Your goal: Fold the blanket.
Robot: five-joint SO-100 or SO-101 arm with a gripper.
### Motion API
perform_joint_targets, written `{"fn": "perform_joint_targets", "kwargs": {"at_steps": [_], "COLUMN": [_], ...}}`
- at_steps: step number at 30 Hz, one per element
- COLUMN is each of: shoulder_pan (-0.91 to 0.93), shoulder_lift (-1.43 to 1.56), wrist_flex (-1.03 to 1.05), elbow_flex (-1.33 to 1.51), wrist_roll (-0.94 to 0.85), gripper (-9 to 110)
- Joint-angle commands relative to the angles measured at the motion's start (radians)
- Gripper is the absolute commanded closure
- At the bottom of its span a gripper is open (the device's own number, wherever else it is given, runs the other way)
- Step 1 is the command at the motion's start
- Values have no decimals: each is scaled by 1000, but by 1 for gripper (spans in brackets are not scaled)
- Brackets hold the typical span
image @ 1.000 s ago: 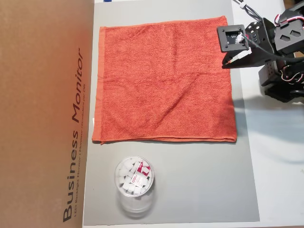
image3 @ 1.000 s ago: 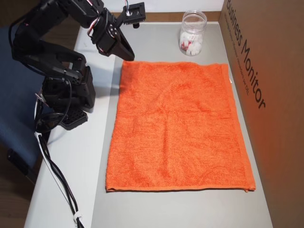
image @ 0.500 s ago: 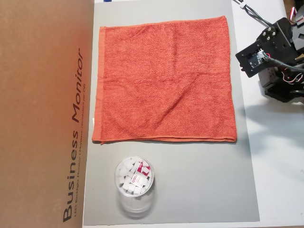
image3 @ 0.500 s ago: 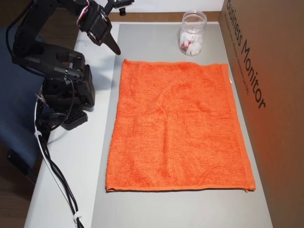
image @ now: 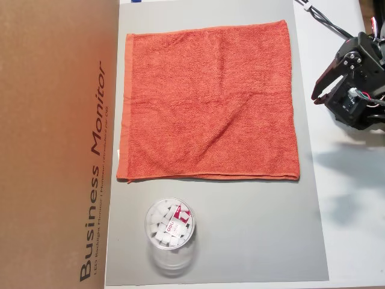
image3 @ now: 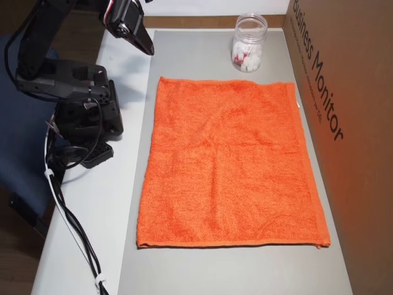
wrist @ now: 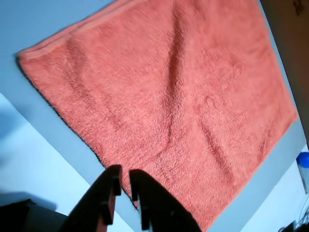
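The blanket (image: 207,102) is an orange-red terry towel lying flat and folded in half on the grey mat (image: 240,229). In the other overhead view the blanket (image3: 230,166) shows a hemmed edge. My gripper (image: 317,96) hangs raised off the blanket's right side, over the white table beside the mat, touching nothing. Seen from the opposite side, the gripper (image3: 148,49) is above the mat's far left edge. In the wrist view the gripper (wrist: 124,173) has its fingers nearly together with nothing between them, and the blanket (wrist: 183,96) lies below.
A clear plastic cup (image: 170,229) holding white pieces stands on the mat beyond one blanket edge; it is also at the top (image3: 249,44). A brown cardboard box (image: 54,144) walls off one side. The arm's base (image3: 86,123) and cables (image3: 67,215) sit on the white table.
The gripper has drawn back from over the blanket's corner to beside the mat. The blanket and cup have not moved.
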Motion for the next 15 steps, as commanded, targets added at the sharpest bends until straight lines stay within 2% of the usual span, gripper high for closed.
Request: {"fn": "perform_joint_targets", "kwargs": {"at_steps": [1, 5, 9, 15], "shoulder_pan": [-64, -192, -270, -293], "shoulder_lift": [3, 3, 5, -8], "wrist_flex": [2, 3, 3, 3], "elbow_flex": [-28, -38, -26, -23], "wrist_roll": [64, 219, 313, 316], "gripper": [102, 100, 89, 81]}}
